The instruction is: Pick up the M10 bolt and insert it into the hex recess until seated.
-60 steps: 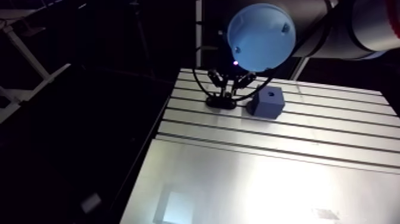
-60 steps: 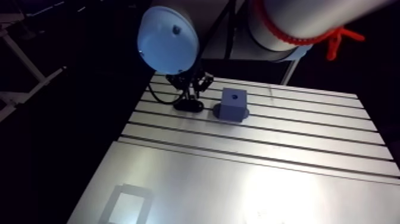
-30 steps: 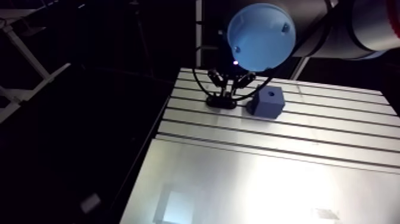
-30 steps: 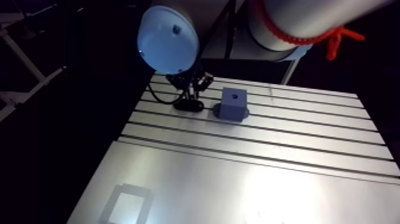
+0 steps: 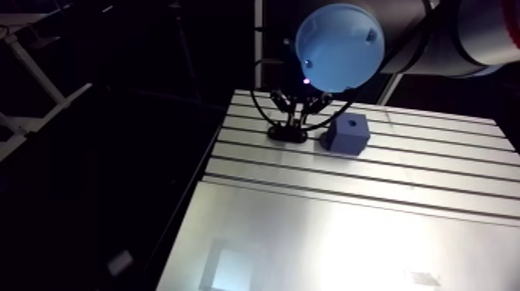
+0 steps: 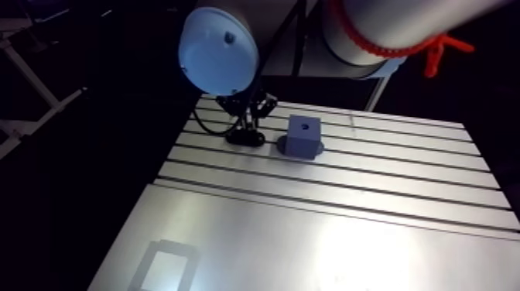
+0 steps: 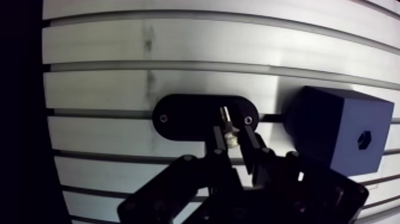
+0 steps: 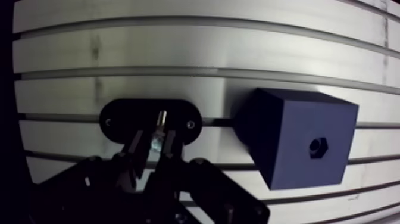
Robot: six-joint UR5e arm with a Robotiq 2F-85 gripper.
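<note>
Viewing remotely, I report the arm coming down from the top edge of the arm view, its light-blue cap [image 5: 340, 48] facing the camera and the wrist hanging below it. The gripper [image 5: 296, 120] points straight down at the table [image 5: 348, 232], near the far edge. Its links splay outward and draw in again toward the tips.

In the wrist view the gripper [image 7: 233, 138] is narrow: the two fingers [image 7: 216, 138] stand nearly together, pinching the bolt [image 7: 227, 121] between their tips. The bolt reads as a small bright metal piece, one end in the pinch and the other pointing ahead of the fingers at 12 o'clock. It sits directly over a black oval holder [image 7: 184, 116]. I cannot tell whether the bolt has cleared the holder or is touching it.

The holder lies flat across one table slot, with a small screw near each end.

With 12 o'clock taken as straight ahead of the fingers, the blue block [image 7: 339, 134] stands at about 2 o'clock from the gripper. It is just beside the holder and not touching it; a strip of table shows between them. In the arm view the holder [image 5: 287, 134] lies at 9 o'clock of the block [image 5: 346, 133].

The recess [image 7: 364, 140] is a dark hexagon in the block's upward face. It is unoccupied. The bolt is apart from it, at the holder side.
</note>
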